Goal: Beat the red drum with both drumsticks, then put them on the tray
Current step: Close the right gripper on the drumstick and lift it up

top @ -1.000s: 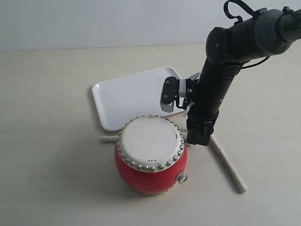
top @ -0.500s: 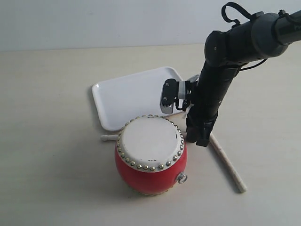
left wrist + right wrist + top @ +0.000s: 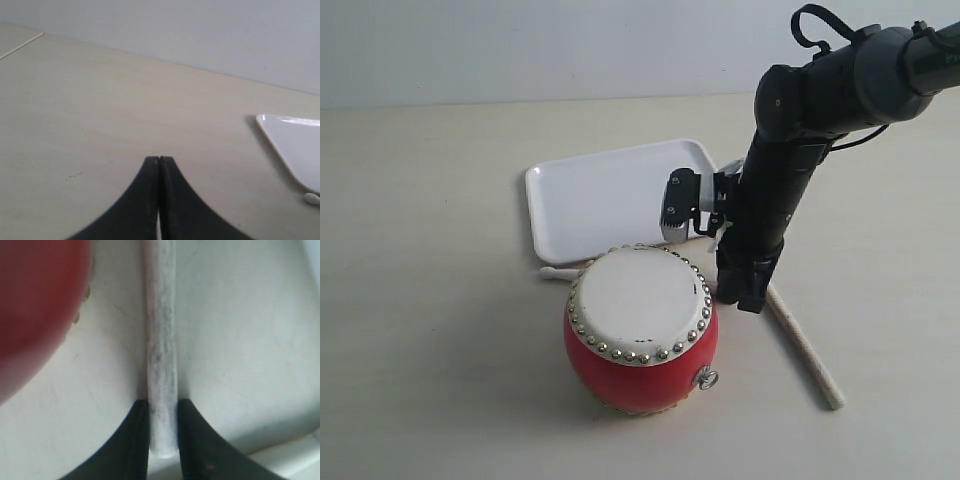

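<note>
The red drum (image 3: 640, 345) stands upright in front of the white tray (image 3: 600, 195). One drumstick (image 3: 556, 272) lies behind the drum, with only its rounded tip showing at the left. My right gripper (image 3: 740, 298) reaches down at the drum's right side. In the right wrist view the right gripper (image 3: 163, 407) is shut on the butt end of this drumstick (image 3: 161, 340), with the drum (image 3: 35, 305) beside it. A second drumstick (image 3: 805, 345) lies loose on the table to the right. My left gripper (image 3: 159, 160) is shut on nothing, high over bare table.
The pale table runs to a grey wall at the back. In the left wrist view a corner of the tray (image 3: 292, 145) and a drumstick tip (image 3: 311, 198) show at one edge. The right arm (image 3: 790, 170) leans over the tray's right end.
The right gripper's jaws have closed onto the drumstick behind the drum. That stick's tip has shifted back toward the tray, and the tray has slid a little to the right.
</note>
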`<state>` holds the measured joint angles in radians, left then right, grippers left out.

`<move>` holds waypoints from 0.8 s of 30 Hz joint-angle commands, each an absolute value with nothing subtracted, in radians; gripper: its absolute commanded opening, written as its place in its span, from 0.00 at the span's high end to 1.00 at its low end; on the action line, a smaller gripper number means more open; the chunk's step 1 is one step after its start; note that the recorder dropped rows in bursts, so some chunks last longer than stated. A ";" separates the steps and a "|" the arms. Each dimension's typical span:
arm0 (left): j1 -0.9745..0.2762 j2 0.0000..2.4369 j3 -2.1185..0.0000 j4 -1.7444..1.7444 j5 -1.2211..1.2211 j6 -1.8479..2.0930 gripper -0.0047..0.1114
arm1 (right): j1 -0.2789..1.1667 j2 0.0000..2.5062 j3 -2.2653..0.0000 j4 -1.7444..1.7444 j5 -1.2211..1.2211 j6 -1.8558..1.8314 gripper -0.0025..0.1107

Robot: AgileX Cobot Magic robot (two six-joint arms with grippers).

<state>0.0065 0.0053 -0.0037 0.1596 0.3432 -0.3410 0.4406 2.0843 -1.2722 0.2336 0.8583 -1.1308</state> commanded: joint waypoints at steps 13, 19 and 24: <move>0.001 0.000 0.000 0.165 0.339 -0.346 0.96 | 0.443 1.949 -1.274 0.272 0.889 -1.176 0.98; 0.001 0.000 0.000 0.165 0.339 -0.346 0.96 | 0.443 1.876 -1.274 0.269 0.876 -1.176 0.98; 0.001 0.000 0.000 0.165 0.339 -0.346 0.96 | 0.443 1.791 -1.274 0.273 0.839 -1.107 0.98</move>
<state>0.0065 0.0053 -0.0037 0.1596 0.3432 -0.3410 0.4406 1.8431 -1.2722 0.2617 0.8644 -1.1492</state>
